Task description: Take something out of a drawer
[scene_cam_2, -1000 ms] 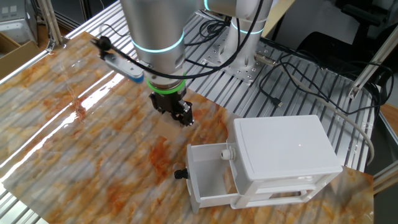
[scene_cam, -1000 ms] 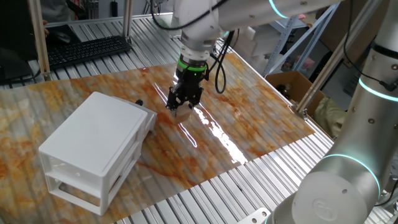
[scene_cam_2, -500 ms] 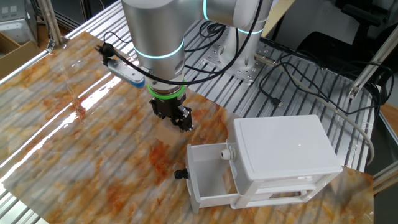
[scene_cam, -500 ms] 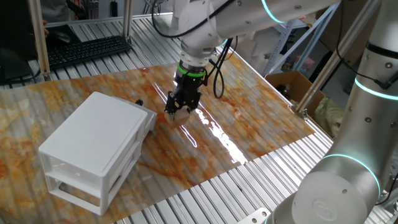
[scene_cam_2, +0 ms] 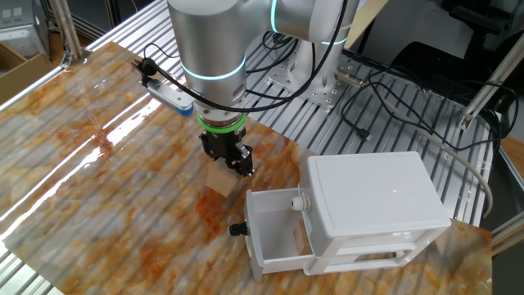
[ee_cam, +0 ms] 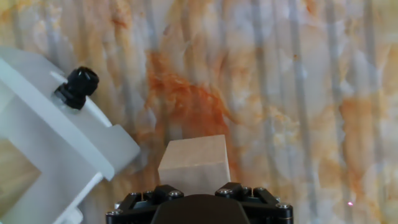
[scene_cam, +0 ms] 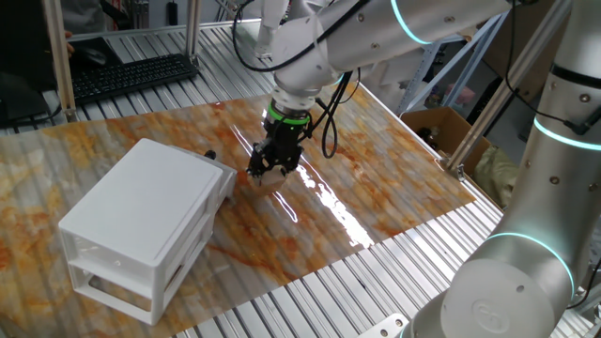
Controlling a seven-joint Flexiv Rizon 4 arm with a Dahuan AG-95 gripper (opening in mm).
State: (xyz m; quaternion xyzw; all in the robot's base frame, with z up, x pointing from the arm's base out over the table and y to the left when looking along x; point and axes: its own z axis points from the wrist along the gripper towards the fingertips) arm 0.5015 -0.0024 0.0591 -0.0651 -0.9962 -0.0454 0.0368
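The gripper [scene_cam_2: 233, 161] holds the wooden block [scene_cam_2: 220, 179] above the desk [scene_cam_2: 98, 188] beside the pulled-out drawer [scene_cam_2: 274, 233] of the white cabinet [scene_cam_2: 377, 201]. Its jaws are apart; they grip the block.

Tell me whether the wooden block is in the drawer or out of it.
Out. The wooden block is held above the table beside the open drawer, in the gripper.
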